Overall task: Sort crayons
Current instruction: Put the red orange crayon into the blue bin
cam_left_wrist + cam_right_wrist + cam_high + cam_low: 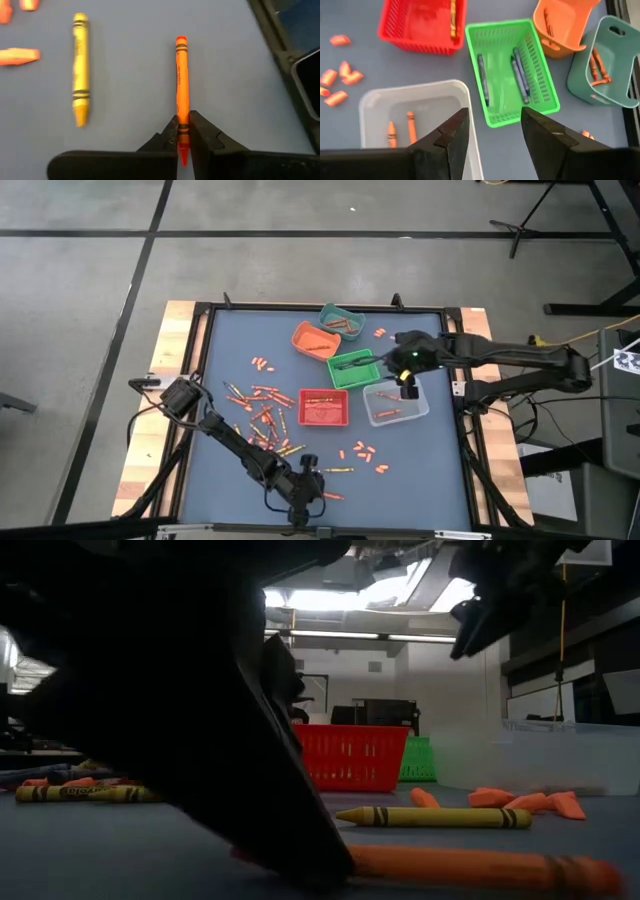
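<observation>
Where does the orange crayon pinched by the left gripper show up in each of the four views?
High view: orange crayon near the table's front edge, at the left gripper.
Low view: lying across the foreground, one end under the dark finger.
Left wrist view: centre, one end between the shut fingers.
Right wrist view: not in it.
Shared landmark: the yellow crayon lying beside it.

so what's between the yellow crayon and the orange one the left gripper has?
Bare mat only, in the left wrist view: yellow crayon, then orange crayon pinched by the left gripper.
</observation>
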You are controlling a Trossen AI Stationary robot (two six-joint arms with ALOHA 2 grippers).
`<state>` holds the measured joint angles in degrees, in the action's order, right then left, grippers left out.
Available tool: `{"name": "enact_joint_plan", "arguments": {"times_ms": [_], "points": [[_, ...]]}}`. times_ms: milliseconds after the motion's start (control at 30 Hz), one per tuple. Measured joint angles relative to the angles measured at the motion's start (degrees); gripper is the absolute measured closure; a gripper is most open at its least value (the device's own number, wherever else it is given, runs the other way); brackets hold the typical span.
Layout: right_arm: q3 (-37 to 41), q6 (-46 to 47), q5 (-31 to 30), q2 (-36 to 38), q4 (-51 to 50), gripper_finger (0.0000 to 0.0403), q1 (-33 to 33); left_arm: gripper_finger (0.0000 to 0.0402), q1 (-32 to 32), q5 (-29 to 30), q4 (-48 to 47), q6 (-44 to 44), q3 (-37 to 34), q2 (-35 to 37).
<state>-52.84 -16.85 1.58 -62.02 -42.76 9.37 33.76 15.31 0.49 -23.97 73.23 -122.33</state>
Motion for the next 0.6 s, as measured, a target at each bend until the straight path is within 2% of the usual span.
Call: {"name": "enact_joint_plan", "arguments": {"times_ms": [233,600], "points": [[0.0,0.2,4.5,2.7,0.9,0.0223,0.0,0.0394,-2.4,-0.9,-0.5,-1.3,-0.1,2.2],[0.0,0.1,4.7,2.3,2.4,0.0223,0.0,0.0391,-11.2,-2.4,-1.3,1.9,-0.1,10.0]]}}
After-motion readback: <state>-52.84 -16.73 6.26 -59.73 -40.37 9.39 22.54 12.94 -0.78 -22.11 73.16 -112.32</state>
